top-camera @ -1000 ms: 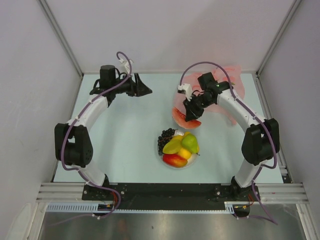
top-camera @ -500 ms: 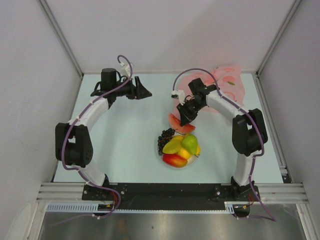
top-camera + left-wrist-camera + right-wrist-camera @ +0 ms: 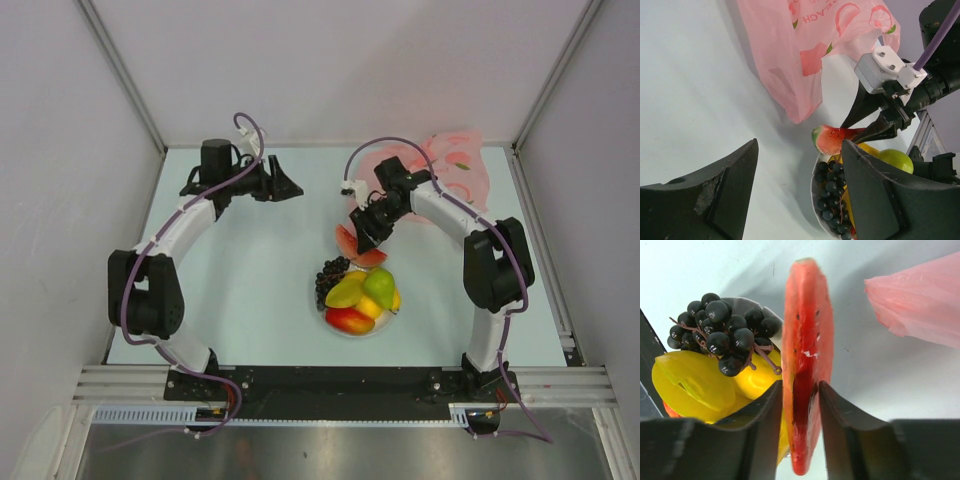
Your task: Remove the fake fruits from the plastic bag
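Currently the right gripper (image 3: 362, 238) is clamped on a watermelon slice (image 3: 807, 340), one finger pressed against each flat face, so its jaws stand narrow around the thin wedge. The slice stands on edge between the fingers, its green rind at the end away from the wrist. Just beneath and on the near side of this gripper sits a white plate (image 3: 813, 192) piled with other fake fruits: a dark grape bunch (image 3: 330, 278) at the plate's left edge, a green pear (image 3: 379, 286), a yellow fruit (image 3: 345, 293) and a red-orange mango (image 3: 349, 320) nearest the arm bases. The slice hangs over the plate's far rim, close to the grapes. Behind the right gripper, toward the far right corner of the counter (image 3: 250, 280), the pink plastic bag (image 3: 455, 165) lies crumpled and flat, apart from the slice. The left gripper (image 3: 285, 178) hovers well to the left of the plate with its jaws spread wide and nothing between them.
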Motion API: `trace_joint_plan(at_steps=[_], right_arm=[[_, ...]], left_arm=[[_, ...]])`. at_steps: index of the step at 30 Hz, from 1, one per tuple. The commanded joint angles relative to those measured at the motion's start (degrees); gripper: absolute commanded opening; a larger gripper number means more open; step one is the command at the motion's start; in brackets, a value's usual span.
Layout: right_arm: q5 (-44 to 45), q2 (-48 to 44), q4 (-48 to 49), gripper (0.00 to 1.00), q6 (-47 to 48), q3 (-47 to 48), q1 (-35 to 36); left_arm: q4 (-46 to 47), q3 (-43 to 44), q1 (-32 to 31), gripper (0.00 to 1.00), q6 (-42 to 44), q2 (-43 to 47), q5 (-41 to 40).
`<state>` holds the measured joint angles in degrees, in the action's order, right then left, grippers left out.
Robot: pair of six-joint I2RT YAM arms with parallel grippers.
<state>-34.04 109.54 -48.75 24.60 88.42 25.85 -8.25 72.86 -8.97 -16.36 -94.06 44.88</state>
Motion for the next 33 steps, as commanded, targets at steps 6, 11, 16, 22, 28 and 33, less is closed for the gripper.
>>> trace_joint_plan(at_steps=[6,11,16,22,28,33], right_arm=[[-0.3,-0.7,-0.8,0.5,-1.9,0.8,1.2],[-0.9,-1.3,-1.3,0.39,-1.0,0.6,1.6],[1.9,-2.2,-1.3,0.27,0.1,0.3,1.8],[0.2,-2.9,-2.8,0.28,0.4,-0.2,1.2],[0.4,-3.8,-3.3,0.28,0.6,-1.6,1.7],[0.3,-5.2,-3.5,0.27,0.6,-3.3,1.8]], left_arm=[[1.5,-0.4,0.2,0.72,1.4,3.0,-0.1],[1.6,-1.1,0.1,0.72,1.6,3.4,0.1],[1.8,-1.2,0.2,0.72,1.4,3.5,0.1],[2.0,-1.0,0.2,0.72,1.1,3.2,0.3],[2.4,-1.2,0.2,0.72,0.9,3.2,0.3],[2.7,-1.3,0.1,0.72,0.5,3.8,0.1]])
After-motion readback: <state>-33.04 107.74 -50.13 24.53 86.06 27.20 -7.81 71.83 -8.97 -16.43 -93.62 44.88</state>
